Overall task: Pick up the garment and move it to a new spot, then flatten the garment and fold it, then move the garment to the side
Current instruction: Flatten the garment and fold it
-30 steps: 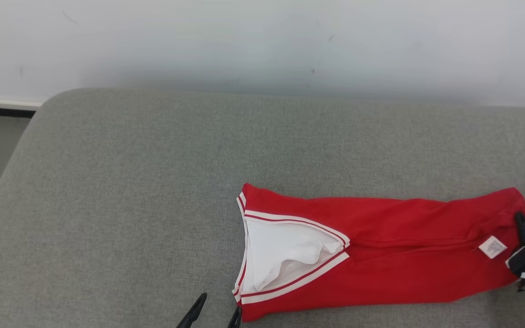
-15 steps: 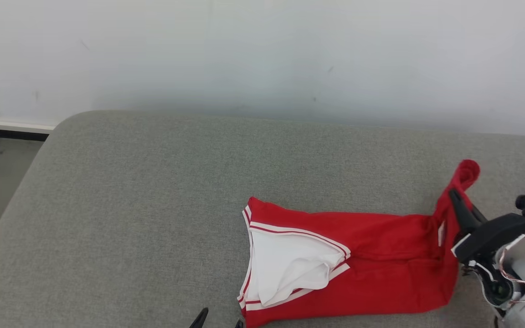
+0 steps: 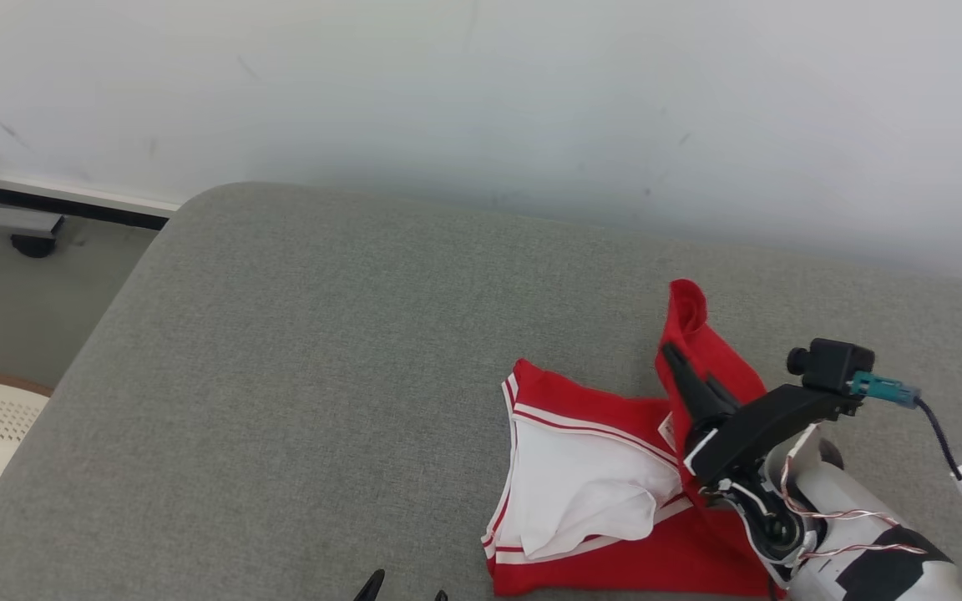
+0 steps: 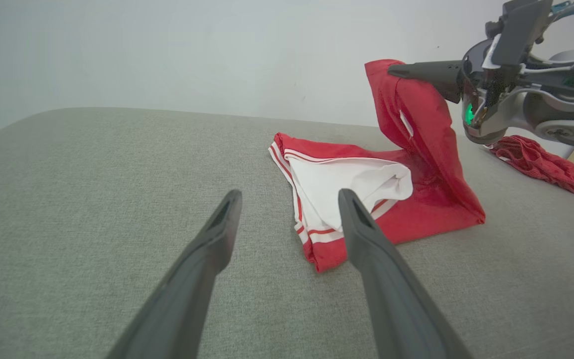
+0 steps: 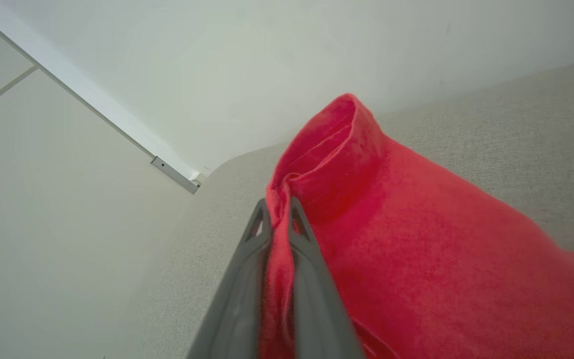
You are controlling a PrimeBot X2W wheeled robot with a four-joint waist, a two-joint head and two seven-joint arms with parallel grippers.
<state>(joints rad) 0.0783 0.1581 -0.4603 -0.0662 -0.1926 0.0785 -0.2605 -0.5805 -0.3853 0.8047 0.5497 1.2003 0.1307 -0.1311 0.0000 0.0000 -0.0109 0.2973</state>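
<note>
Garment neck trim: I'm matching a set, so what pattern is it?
Neck trim: white with a thin red stripe, best in the left wrist view.

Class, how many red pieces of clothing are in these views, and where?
2. One red garment with white trim lies mid-cushion, one end held up by the right end effector. A second crumpled red cloth lies further right, past that arm. More may be hidden.

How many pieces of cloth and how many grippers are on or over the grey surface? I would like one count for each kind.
Pieces of cloth: 2 (red garment, crumpled red cloth)
Grippers: 2 (left gripper, right gripper)
Total: 4
</note>
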